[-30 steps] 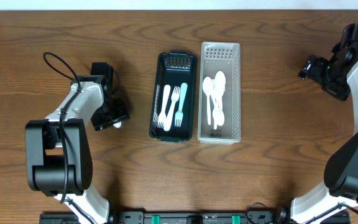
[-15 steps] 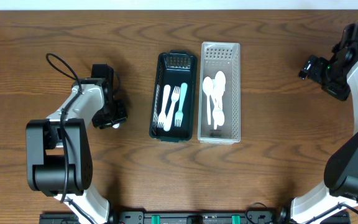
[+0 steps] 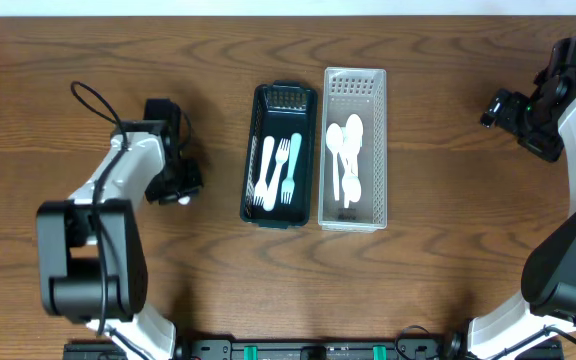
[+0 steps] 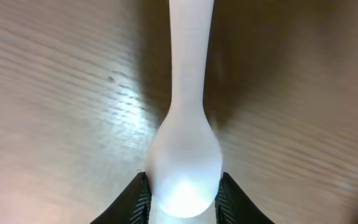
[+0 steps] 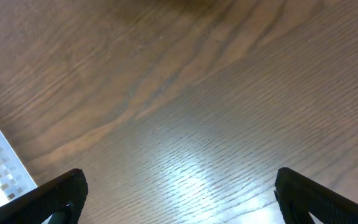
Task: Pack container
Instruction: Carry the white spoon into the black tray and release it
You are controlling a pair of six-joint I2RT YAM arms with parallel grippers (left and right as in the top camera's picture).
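Left hand (image 3: 180, 192): sitting at the left of the wooden surface (image 3: 448, 250), well apart from the two baskets, and pinching a white plastic spoon (image 4: 185, 155) by its bowl. In the left wrist view the two dark fingers (image 4: 138, 200) are pressing against either side of the bowl, and the handle is running away from the hand over the wood grain; whether the spoon is touching the surface cannot be told. Right hand (image 3: 498, 108): hanging over bare wood at the far right, its fingers (image 5: 61, 194) spread wide and gripping nothing. Dark green basket (image 3: 252, 150): standing at centre, carrying white forks (image 3: 267, 172) and one pale blue fork (image 3: 291, 165). White basket (image 3: 378, 150): standing just beside it on the right, side walls touching or nearly so, carrying white spoons (image 3: 348, 150) lying lengthwise.
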